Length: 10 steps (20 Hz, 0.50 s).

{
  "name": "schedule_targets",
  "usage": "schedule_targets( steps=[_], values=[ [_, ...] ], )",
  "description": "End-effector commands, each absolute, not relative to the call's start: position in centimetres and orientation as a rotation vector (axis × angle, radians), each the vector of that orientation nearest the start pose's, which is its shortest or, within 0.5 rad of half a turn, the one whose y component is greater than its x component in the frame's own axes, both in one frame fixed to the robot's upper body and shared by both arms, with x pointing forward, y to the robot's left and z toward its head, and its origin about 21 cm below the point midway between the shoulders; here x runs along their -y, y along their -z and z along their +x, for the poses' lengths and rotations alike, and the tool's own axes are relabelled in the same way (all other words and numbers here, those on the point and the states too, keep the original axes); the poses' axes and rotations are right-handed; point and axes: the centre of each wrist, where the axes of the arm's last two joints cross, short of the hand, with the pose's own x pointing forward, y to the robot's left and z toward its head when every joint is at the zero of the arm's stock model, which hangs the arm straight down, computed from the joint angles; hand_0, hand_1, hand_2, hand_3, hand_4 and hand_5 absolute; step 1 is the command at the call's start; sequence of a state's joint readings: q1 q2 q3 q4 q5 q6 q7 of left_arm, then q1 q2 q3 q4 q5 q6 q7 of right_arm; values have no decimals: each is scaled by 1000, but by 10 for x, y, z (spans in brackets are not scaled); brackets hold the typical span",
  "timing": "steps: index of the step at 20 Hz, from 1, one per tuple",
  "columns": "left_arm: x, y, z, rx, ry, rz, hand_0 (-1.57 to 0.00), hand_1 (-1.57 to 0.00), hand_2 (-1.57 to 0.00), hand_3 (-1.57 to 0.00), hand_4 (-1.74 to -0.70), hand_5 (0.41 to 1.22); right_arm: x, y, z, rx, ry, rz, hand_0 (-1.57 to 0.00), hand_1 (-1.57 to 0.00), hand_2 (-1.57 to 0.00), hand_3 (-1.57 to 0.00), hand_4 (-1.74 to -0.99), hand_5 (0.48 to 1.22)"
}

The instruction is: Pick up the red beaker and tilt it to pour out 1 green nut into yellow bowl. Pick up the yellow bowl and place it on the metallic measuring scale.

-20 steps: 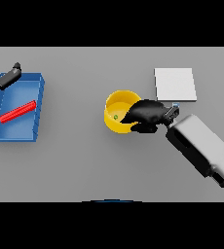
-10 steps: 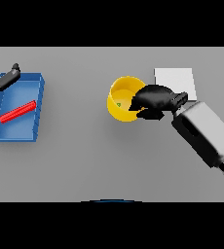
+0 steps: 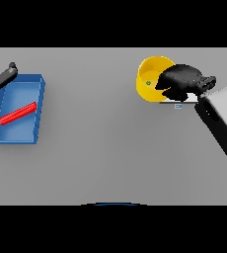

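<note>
The yellow bowl (image 3: 150, 79) is lifted and tilted toward me, with a small green nut (image 3: 148, 83) inside it. My right hand (image 3: 180, 80) is shut on the bowl's right rim and covers most of the metallic scale (image 3: 177, 103), of which only a thin front edge shows below the hand. The bowl hangs over the scale's left part. The red beaker (image 3: 18, 113) lies on its side in the blue tray (image 3: 34, 89) at the left. My left hand (image 3: 1, 78) rests open at the tray's far left corner.
The blue tray occupies the left side of the grey table. My right forearm (image 3: 221, 118) crosses the right side of the table.
My right hand has carried the yellow bowl up and to the right, from the table's middle to over the scale. The left hand has drifted slightly to the left; the red beaker stays put.
</note>
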State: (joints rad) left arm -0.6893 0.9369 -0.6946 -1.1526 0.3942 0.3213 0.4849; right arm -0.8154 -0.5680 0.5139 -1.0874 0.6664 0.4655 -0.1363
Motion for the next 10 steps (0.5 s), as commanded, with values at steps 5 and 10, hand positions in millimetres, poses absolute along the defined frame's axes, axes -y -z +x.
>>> schedule_targets(
  steps=[5, 10],
  values=[
    [-331, -132, 361, 1103, 442, 696, 1, 1, 1, 1, -808, 752, 225, -131, 413, 1220, -1776, -581, -1565, -1554, -1571, -1328, -1725, 1221],
    [-327, -134, 355, 1098, 423, 698, 1, 1, 1, 1, -830, 767, 262, -114, 427, 1126, -1658, -667, -1529, -1425, -1496, -1491, -1729, 1221]
  ],
)
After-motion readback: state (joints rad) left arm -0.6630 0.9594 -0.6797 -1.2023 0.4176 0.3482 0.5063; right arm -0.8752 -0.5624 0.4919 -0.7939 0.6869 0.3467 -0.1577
